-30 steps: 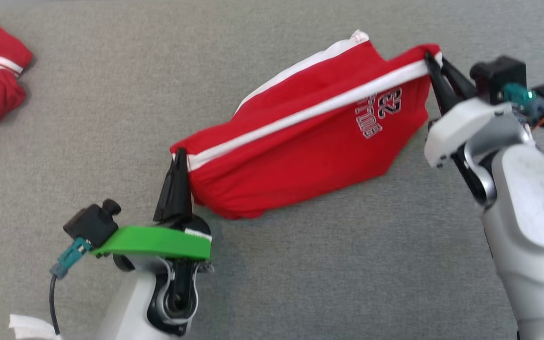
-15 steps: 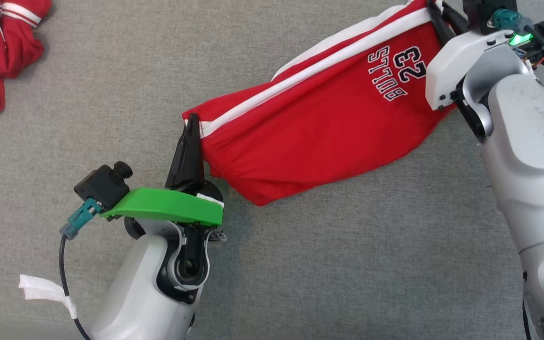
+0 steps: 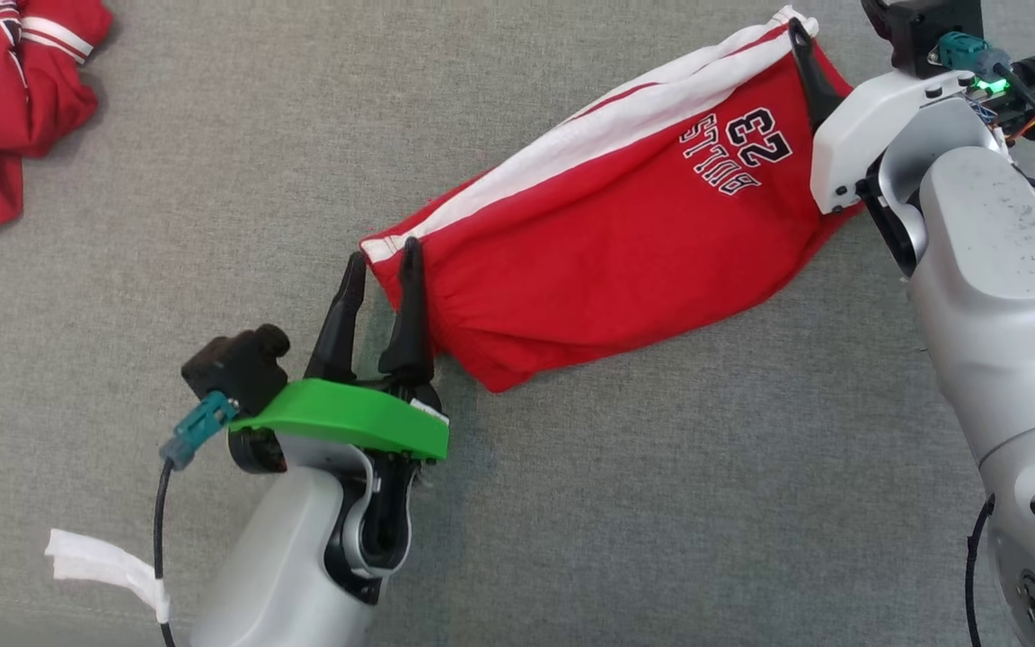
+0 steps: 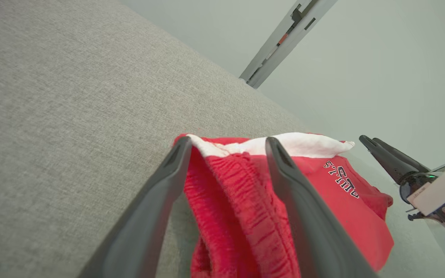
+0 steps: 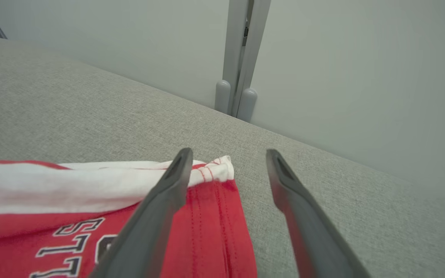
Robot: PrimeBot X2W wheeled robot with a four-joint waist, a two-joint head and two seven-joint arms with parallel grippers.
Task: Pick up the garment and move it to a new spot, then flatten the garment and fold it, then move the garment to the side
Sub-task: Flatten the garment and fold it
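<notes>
On the grey woven surface [image 3: 571, 503], the red jersey shorts with a white side stripe and BULLS 23 print [image 3: 607, 234] lie stretched slantwise between the two arms. The left gripper [image 3: 383, 254] stands wide, its fingers straddling the elastic waistband end without pinching it. The right gripper [image 5: 229, 153] is equally spread at the far hem corner, holding nothing. Relocation looks done and flattening well begun, though rumples show; folding and setting aside remain
</notes>
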